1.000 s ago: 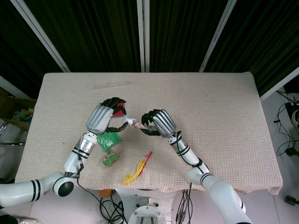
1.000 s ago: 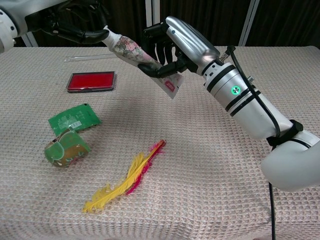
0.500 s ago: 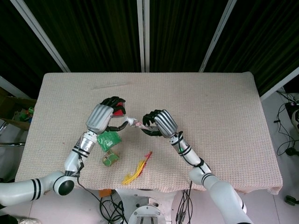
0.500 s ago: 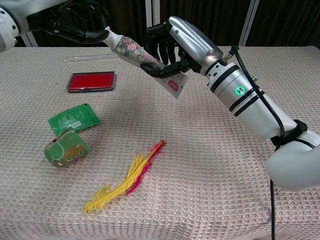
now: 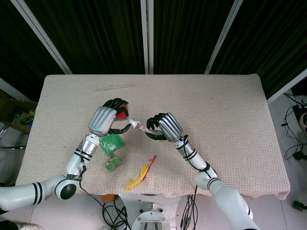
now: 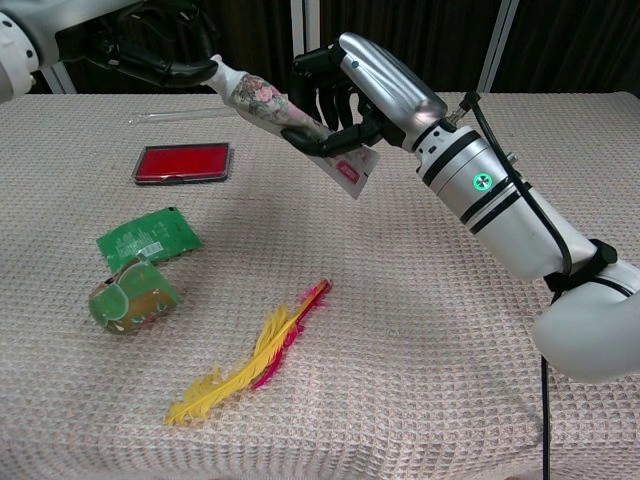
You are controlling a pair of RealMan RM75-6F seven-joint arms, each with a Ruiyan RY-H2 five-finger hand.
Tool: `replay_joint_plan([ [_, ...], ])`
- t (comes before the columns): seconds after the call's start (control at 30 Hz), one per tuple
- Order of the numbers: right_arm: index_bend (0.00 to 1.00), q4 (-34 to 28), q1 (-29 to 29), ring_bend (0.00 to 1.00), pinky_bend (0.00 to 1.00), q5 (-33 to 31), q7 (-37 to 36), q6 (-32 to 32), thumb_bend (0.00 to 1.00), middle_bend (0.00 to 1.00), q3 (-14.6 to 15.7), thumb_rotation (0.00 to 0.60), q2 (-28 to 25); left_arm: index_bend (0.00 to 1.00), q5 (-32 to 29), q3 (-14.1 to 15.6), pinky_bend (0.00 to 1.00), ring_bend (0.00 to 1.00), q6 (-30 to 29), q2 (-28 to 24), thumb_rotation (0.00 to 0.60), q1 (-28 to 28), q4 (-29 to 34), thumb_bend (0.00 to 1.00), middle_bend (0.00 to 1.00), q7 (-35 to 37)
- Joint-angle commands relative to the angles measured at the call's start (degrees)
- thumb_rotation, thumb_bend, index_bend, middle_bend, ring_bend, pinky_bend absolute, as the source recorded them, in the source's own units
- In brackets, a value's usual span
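Observation:
A white tube with a floral print [image 6: 268, 102] hangs in the air above the table, held by my right hand only. My left hand [image 6: 150, 48] is open by its cap end at the upper left. My right hand [image 6: 362, 88] grips the tube's lower body, and the flat crimped end sticks out below its fingers. In the head view the tube [image 5: 137, 125] spans the gap between the left hand [image 5: 102, 120] and the right hand [image 5: 164, 126] over the middle of the cloth-covered table [image 5: 216, 105].
On the cloth lie a flat red case [image 6: 183, 162], a green packet, a small green and brown roll [image 6: 132, 296] and a yellow and red feather [image 6: 255, 356]. A thin clear rod [image 6: 175, 116] lies near the far edge.
My right hand and the tube's crimped end have shifted slightly to the right. The left hand has stayed by the cap end.

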State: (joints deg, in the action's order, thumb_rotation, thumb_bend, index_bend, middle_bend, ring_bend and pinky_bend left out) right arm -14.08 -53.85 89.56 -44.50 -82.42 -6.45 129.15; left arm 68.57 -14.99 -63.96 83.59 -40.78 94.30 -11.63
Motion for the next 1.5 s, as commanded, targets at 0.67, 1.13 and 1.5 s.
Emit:
replay_joint_plan([
  [0.67,1.0,0.73,0.59,0.68,0.75,0.73,-0.96,-1.42,0.63,0.85,1.13,0.6,0.06,0.36,-0.57,0.14,0.21,0.13,0.37,-0.69,0.373,-0.31,0.07,0.37,0.21,-0.19],
  [1.13,1.0,1.5,1.2,0.68,0.75,1.52,-0.97,-2.69,0.63,0.85,2.19,0.6,0.08,0.31,-0.02,0.62,0.21,0.12,0.79,-1.17,0.37,-0.26,-0.38,0.37,0.2,1.02],
  [1.5,1.0,2.35,1.81,0.68,0.76,2.4,-0.48,-3.9,0.63,0.85,3.32,0.6,0.21,0.3,0.22,1.14,0.21,0.12,2.1,-2.33,0.371,0.13,-0.11,0.37,0.19,3.82],
])
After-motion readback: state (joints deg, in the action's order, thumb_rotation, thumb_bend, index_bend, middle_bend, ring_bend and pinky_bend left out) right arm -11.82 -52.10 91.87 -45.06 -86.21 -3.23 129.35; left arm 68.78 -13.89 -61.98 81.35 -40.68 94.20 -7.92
